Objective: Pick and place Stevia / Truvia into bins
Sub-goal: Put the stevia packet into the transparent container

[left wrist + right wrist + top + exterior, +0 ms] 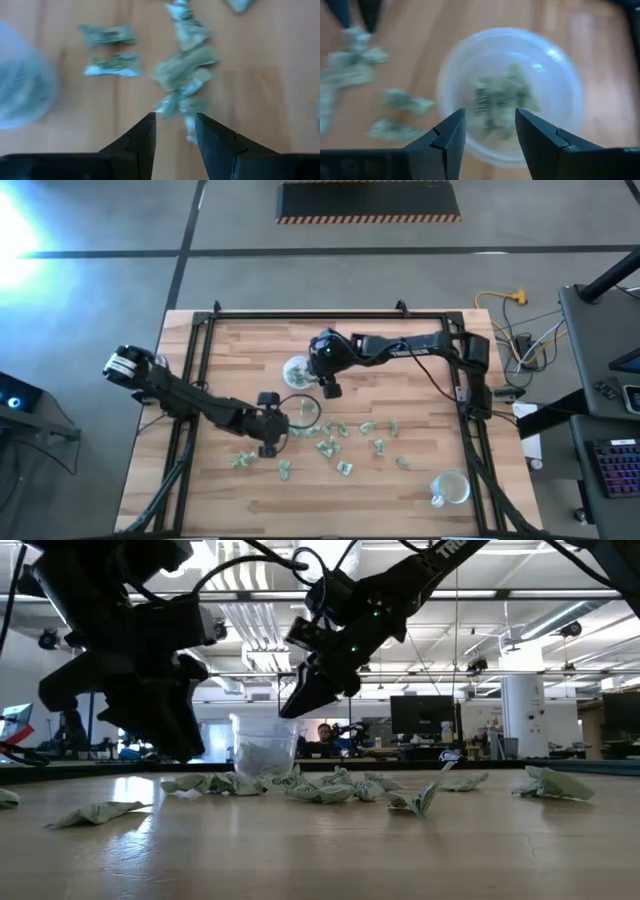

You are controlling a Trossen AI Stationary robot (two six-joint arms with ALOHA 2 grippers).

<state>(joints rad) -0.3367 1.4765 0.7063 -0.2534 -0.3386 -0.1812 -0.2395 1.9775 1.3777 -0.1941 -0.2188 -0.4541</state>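
Several pale green and white sachets (345, 442) lie scattered on the wooden table. My left gripper (175, 120) is open and low over a clump of sachets (185, 70), its fingertips at the clump's near edge. My right gripper (490, 117) is open and hangs above a translucent cup (510, 95) with sachets inside. In the high view one cup stands between the grippers (268, 430) (329, 387). The low view shows the right gripper (298, 700) above and beside a cup (265, 752).
A second cup (450, 488) stands near the table's near right corner. A black frame (200, 360) runs around the table's edges. More sachets (95, 812) lie toward the near left. Bare wood lies along the far edge.
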